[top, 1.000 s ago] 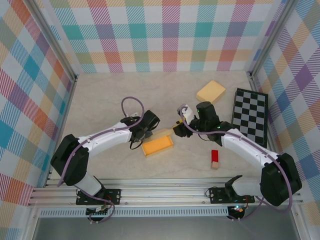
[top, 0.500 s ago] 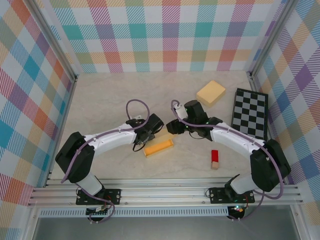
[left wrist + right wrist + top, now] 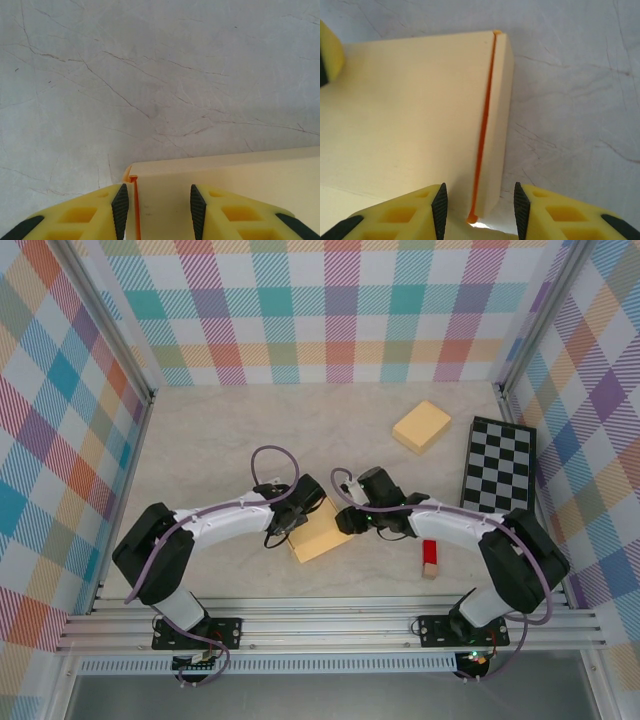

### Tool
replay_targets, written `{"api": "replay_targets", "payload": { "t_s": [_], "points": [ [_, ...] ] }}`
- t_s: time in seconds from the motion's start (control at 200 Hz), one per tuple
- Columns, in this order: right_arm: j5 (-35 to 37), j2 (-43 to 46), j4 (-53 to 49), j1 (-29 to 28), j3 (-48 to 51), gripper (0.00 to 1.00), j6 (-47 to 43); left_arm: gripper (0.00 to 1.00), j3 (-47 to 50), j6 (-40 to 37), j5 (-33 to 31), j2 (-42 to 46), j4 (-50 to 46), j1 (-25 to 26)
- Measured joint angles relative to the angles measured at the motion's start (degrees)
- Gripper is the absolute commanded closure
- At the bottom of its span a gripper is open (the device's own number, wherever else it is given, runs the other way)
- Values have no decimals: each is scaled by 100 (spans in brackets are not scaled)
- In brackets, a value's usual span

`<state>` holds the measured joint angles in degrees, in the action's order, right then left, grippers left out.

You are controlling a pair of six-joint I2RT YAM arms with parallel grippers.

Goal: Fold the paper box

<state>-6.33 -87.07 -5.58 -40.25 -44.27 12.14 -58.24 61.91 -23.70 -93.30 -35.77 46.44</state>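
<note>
From above, the flat pale-yellow paper box (image 3: 322, 535) lies mid-table between my left gripper (image 3: 300, 512) and right gripper (image 3: 346, 522).

Left wrist: my jaws stand spread over its corner.

Right wrist: my jaws stand spread astride the orange-creased side wall, pinching nothing.

It looks light and easily dented, so I'd take it by the walls.

2 yellow fingers (image 3: 395, 215) flanking orange-seamed edge of paper box (image 3: 410, 110), grip unclear, grey table (image 3: 570, 100)

a tan block (image 3: 421, 426) lies beside a checkered board (image 3: 500, 472); a small red block (image 3: 430, 556) sits nearer on the marbled table (image 3: 200, 440).
</note>
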Motion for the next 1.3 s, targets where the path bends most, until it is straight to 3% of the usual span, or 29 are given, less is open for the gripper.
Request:
{"api": "replay_targets", "payload": {
  "t_s": [0.275,0.365,0.43,0.595,0.715,0.945,1.3],
  "points": [
    [245,-385,90,-31,-164,58,645,58,-291,-162,-105,-256,-122,-44],
    [385,-385,138,-37,-164,57,892,51,-345,-227,-61,-210,-177,-127],
    [461,-385,140,-37,-164,57,1071,44,-376,-295,4,-39,-271,-199],
    [592,-343,31,-70,-170,57,1707,46,-396,-428,323,772,-442,-284],
    [599,-319,-28,-70,-170,57,2190,43,197,-407,876,1314,-44,-221],
    [745,-153,-306,-133,-160,56,2889,32,1128,-79,1661,1248,557,269],
    [807,221,-498,-295,-105,56,3117,1,1104,168,1659,1106,1095,120]
  ]
}}
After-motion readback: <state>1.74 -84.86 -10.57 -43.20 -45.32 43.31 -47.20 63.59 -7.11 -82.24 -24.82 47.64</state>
